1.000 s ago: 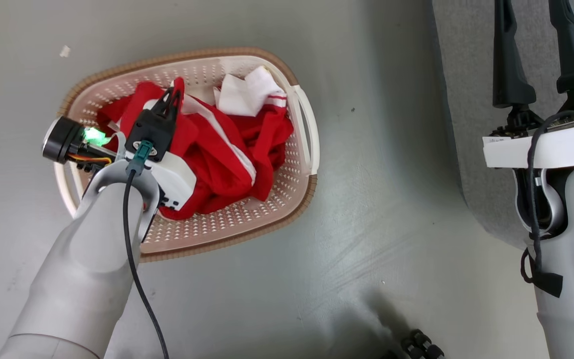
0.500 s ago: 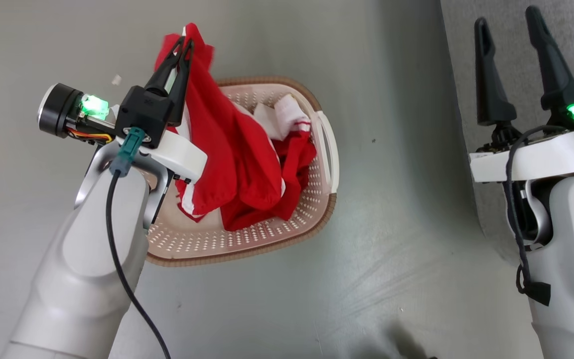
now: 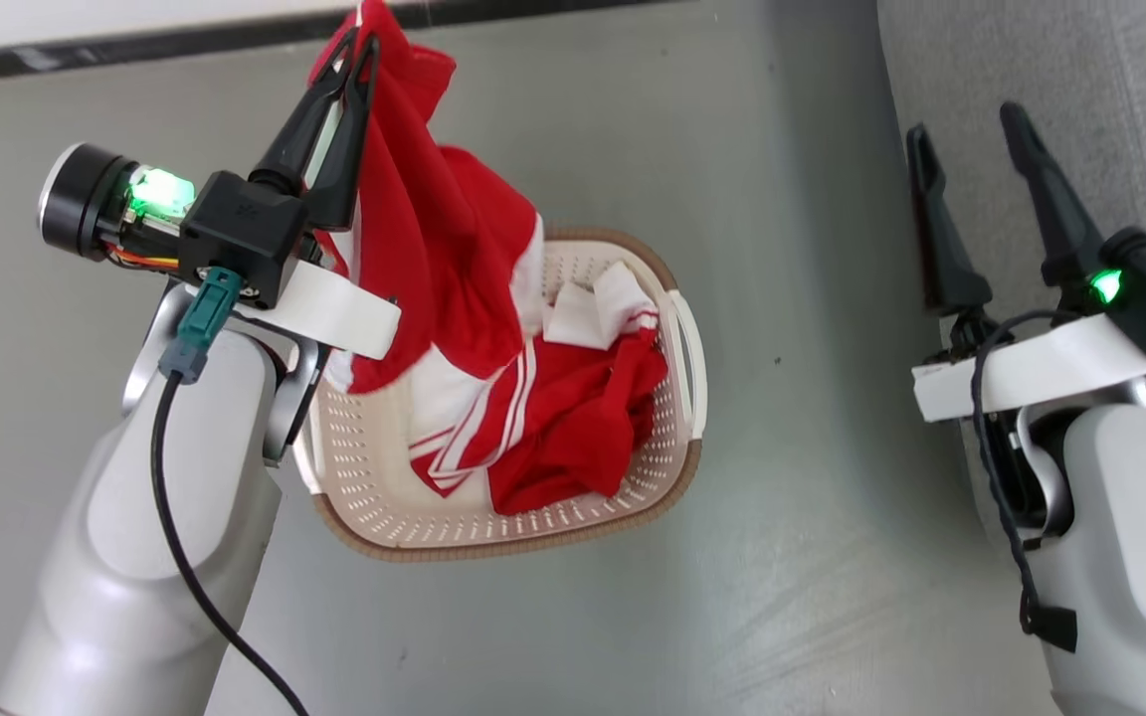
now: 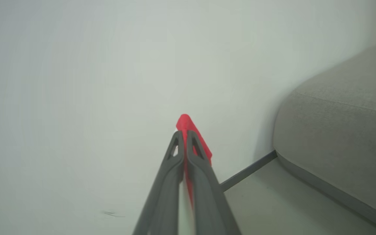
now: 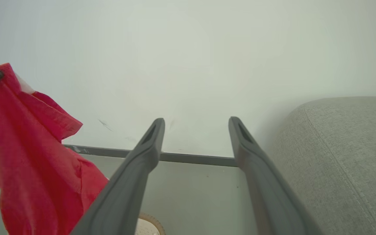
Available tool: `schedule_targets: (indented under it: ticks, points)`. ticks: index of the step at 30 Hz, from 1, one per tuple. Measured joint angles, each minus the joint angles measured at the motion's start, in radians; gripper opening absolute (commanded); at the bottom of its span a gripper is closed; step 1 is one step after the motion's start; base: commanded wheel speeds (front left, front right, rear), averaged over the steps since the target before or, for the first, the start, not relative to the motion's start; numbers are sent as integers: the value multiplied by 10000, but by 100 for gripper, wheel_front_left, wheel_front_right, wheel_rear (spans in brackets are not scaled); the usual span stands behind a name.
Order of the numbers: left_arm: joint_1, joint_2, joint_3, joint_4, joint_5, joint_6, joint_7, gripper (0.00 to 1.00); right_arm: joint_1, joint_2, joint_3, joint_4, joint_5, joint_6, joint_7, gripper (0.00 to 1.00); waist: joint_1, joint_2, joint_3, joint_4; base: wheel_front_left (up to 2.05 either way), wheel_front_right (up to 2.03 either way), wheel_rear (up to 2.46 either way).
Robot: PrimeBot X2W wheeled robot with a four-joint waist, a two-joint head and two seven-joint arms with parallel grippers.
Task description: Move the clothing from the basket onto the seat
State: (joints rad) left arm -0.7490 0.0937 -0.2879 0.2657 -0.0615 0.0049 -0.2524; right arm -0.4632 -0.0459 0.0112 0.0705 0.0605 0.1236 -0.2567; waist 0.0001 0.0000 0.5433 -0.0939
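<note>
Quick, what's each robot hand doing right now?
Left hand: closed, pinching the red clothing lifted above the basket.
Right hand: open, holding nothing.

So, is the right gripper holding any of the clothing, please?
No, the right gripper stands open and empty, well apart from the clothing.

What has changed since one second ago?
The left gripper, shut on a red garment, rose from the basket and drew the garment upward; its lower end still hangs inside. The head camera also shifted. Unchanged: the right gripper is open and empty near the seat; other clothing remains in the basket.
</note>
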Motion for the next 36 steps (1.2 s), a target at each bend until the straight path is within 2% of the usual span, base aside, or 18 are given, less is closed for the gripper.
schedule_targets:
  ticks: [14, 24, 29, 36]
  points:
    - [-15, 257, -10, -888, -104, -357, -2, 0, 990, -209, 397, 489, -10, 0, 2, 100, 0, 0, -1521, 371, 0, 0, 0]
    - [-34, 90, -374, -1103, -257, -662, 249, 0, 1407, -326, 1168, 855, -4, 0, 0, 100, 0, 0, -2517, 524, 0, 0, 0]
    - [-25, 0, -571, -1106, -359, -780, 525, 0, 1688, -397, 1718, 1124, 25, 0, 2, 100, 0, 0, -2953, 580, 0, 0, 0]
    - [-4, -150, -922, -1131, -556, -874, 846, 0, 1721, -614, 3060, 1919, 105, 0, 2, 100, 0, 0, -3474, 681, 0, 0, 0]
